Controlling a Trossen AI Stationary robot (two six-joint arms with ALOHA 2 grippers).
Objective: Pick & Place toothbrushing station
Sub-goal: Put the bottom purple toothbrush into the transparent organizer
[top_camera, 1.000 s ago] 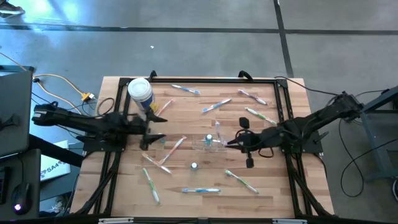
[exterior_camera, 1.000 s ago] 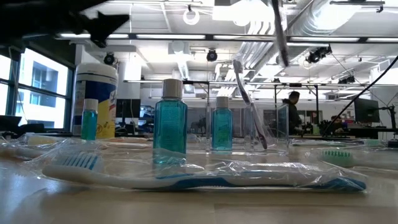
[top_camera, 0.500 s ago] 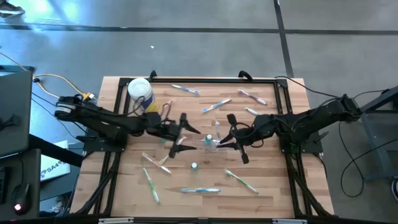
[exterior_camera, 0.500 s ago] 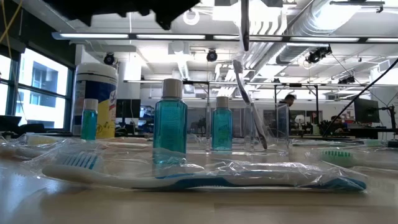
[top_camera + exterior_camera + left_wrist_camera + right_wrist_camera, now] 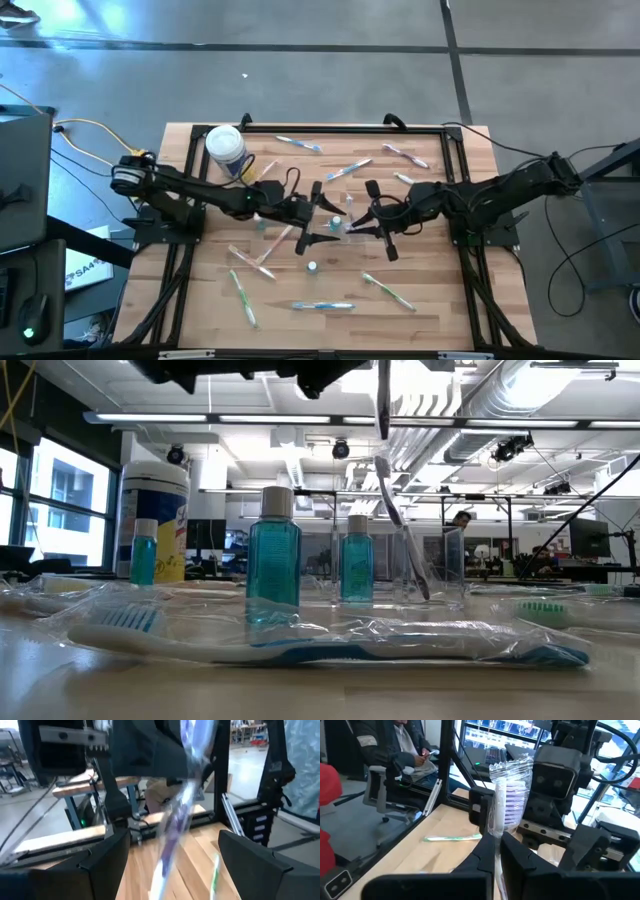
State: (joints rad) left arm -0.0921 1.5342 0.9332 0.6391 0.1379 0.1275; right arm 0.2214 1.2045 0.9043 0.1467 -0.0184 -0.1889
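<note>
Right claw (image 5: 350, 228) pinching a wrapped purple toothbrush (image 5: 512, 790) upright above the clear cup (image 5: 330, 232) at mid counter (image 5: 440, 300), left claw (image 5: 325, 215) spread wide just beside it, other toothbrushes (image 5: 322, 306) scattered flat around.

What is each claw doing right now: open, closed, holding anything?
Left claw: open, holding nothing, reaching toward the right claw's wrapped toothbrush.
Right claw: closed on the wrapped toothbrush, which stands upright.
</note>
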